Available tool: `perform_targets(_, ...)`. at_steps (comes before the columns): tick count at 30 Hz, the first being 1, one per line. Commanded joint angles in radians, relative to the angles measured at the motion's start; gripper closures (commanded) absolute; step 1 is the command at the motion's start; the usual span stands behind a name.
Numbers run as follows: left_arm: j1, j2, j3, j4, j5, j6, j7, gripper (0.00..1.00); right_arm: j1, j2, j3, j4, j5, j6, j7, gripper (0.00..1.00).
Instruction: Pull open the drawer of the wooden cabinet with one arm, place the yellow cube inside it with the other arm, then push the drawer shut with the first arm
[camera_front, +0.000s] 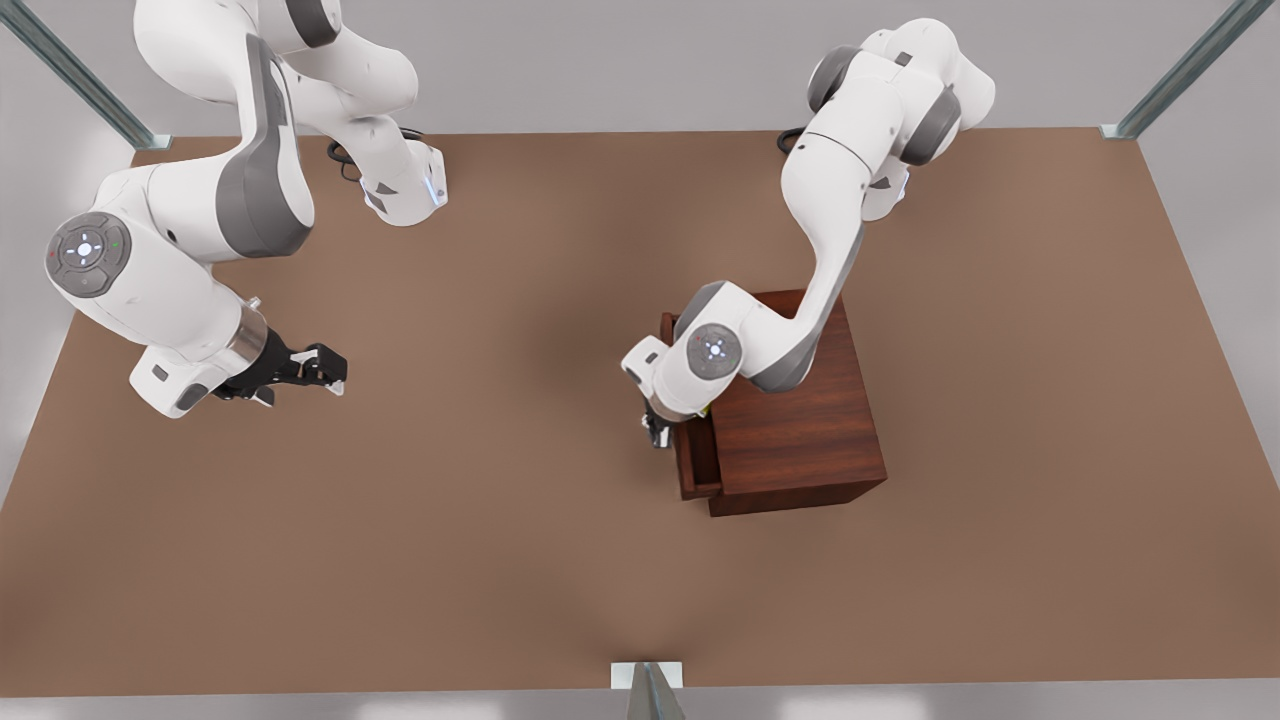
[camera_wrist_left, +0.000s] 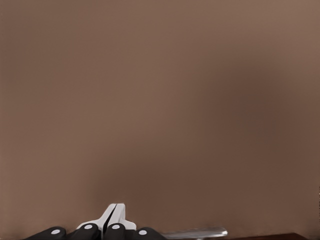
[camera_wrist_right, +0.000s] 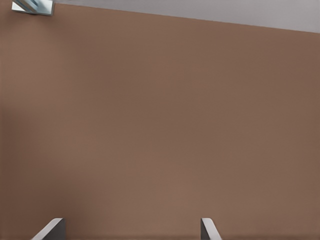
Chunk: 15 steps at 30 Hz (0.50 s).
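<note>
Left pincer (camera_front: 657, 432), clenched, sits at the handle (camera_wrist_left: 196, 233) of the barely open drawer (camera_front: 697, 455), probably to push. Right pincer (camera_front: 322, 370), released, waits over bare desk (camera_front: 480, 560).

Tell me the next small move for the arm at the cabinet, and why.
Probably press the left gripper, fingers shut beside the silver handle, against the drawer front to slide it into the wooden cabinet: the drawer juts out a little. The right gripper waits open, apart over the table.
</note>
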<state>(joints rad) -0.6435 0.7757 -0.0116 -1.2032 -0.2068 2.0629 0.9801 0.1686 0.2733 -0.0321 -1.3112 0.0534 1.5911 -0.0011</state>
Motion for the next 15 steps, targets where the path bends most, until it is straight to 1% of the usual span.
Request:
perform_targets(1,-0.002,-0.006,0.004,0.001,0.046,-0.059,-0.044,0.79,0.002,0.001,0.0,0.0,0.0,0.0,0.013,0.0)
perform_targets(9,0.002,-0.021,0.007,0.001,0.152,-0.133,-0.126,0.79,0.002,0.001,0.0,0.0,0.002,-0.002,0.013,0.0)
perform_targets(15,0.002,-0.024,0.03,0.001,0.158,-0.165,-0.126,0.79,0.002,0.001,0.0,0.0,-0.001,0.0,0.013,0.0)
